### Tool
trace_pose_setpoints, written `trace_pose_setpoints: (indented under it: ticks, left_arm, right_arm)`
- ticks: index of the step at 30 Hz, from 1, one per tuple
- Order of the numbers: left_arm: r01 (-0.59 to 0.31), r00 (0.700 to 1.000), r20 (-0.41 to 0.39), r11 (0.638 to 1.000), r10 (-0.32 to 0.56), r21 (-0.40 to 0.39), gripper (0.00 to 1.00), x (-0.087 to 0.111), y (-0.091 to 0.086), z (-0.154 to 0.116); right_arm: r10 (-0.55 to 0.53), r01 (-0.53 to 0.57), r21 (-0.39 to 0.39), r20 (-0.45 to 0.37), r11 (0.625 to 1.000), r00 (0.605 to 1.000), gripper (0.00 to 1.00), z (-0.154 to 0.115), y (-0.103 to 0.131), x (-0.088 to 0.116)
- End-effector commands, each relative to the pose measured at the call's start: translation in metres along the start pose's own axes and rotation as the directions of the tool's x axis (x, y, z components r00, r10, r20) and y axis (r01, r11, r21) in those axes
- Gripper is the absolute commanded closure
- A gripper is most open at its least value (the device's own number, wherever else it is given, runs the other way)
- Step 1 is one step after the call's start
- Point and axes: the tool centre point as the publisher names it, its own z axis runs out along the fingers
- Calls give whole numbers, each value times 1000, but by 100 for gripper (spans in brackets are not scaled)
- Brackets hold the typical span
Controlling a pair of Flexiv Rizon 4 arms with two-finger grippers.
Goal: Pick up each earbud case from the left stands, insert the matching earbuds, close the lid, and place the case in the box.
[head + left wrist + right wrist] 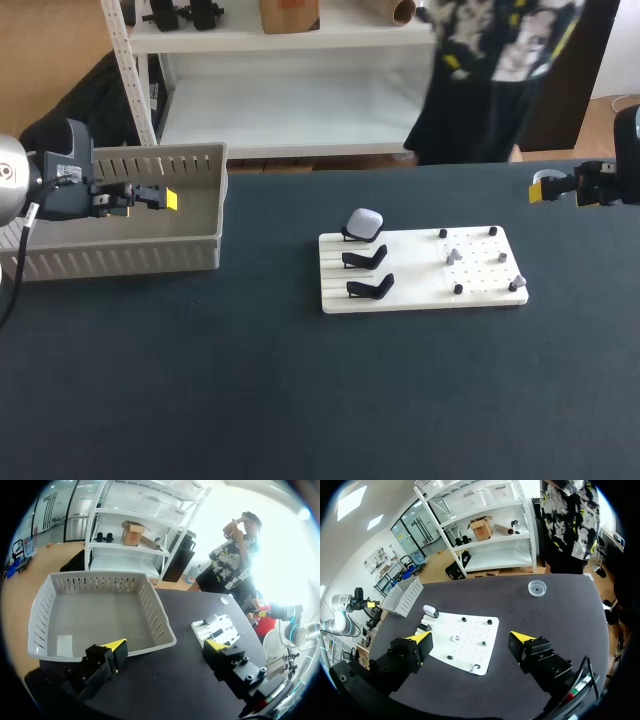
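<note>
A white earbud case (364,222) rests on the farthest of three black stands at the left of a white board (420,292); the two nearer stands (366,259) are bare. Small grey earbuds (453,257) lie among black pegs on the board's right half. The grey slatted box (190,250) stands at the table's left. My left gripper (168,200) hovers open over the box, which lies ahead of its fingers (165,647). My right gripper (546,188) hangs open, right of the board and behind it; the board (485,630) and case (431,611) lie ahead of it (470,639).
A small clear dish (537,587) sits on the dark table beyond the board, near the far edge. The box (160,630) holds only a pale slip (64,645) on its floor. Dark table surface stretches in front of the board.
</note>
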Motion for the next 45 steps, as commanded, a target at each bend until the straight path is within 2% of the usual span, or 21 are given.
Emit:
trace_pose_setpoints:
  ticks: [1, 18, 19, 20, 21, 22, 23, 24, 25, 26, 27, 28, 44, 45]
  left_arm:
    - [0, 1000, -6, 1000, 0, -5, 0, -1, -1, 0]
    - [0, 1000, -6, 1000, 0, -5, 0, -1, -1, 0]
    - [-59, 996, 68, 998, 59, -8, 0, -6, -3, -2]
    - [-169, 977, 132, 986, 166, 12, 0, -9, -5, -6]
    - [-252, 951, 210, 963, 229, 92, 0, -13, -9, -9]
    - [-317, 920, 275, 943, 280, 100, 0, -16, -8, -13]
    - [-449, 862, 307, 889, 402, 96, 0, -17, -10, -15]
    - [-549, 800, 367, 826, 475, 126, 0, -17, -13, -18]
    - [-657, 709, 440, 743, 551, 128, 0, -16, -17, -21]
    - [-720, 662, 499, 660, 559, 216, 0, -13, -21, -25]
    - [-771, 617, 527, 584, 584, 255, 0, -13, -26, -28]
    - [-807, 586, 540, 497, 605, 319, 0, -11, -32, -31]
    - [-807, 586, 540, 497, 605, 319, 0, -11, -32, -31]
    - [-817, 576, 516, 467, 634, 338, 0, -11, -41, -22]
  right_arm:
    - [0, 0, -1, -1, 1000, 1000, 0, 0, 0, 0]
    - [0, 0, -1, -1, 1000, 1000, 0, 0, 0, 0]
    - [0, 0, -1, -1, 1000, 1000, 0, 0, 0, 0]
    - [0, 0, -1, -1, 1000, 1000, 0, 0, 0, 0]
    - [0, 0, -1, -1, 1000, 1000, 0, 0, 0, 0]
    - [0, 0, -1, -1, 1000, 1000, 0, 0, 0, 0]
    - [0, 0, -1, -1, 1000, 1000, 0, 0, 0, 0]
    - [0, 0, -1, -1, 1000, 1000, 0, 0, 0, 0]
    - [0, 0, -1, -1, 1000, 1000, 0, 0, 0, 0]
    - [0, 0, -1, -1, 1000, 1000, 0, 0, 0, 0]
    - [0, 0, -1, -1, 1000, 1000, 0, 0, 0, 0]
    - [0, 0, -1, -1, 1000, 1000, 0, 0, 0, 0]
    - [0, 0, -1, -1, 1000, 1000, 0, 0, 0, 0]
    - [0, 0, -1, -1, 1000, 1000, 0, 0, 0, 0]
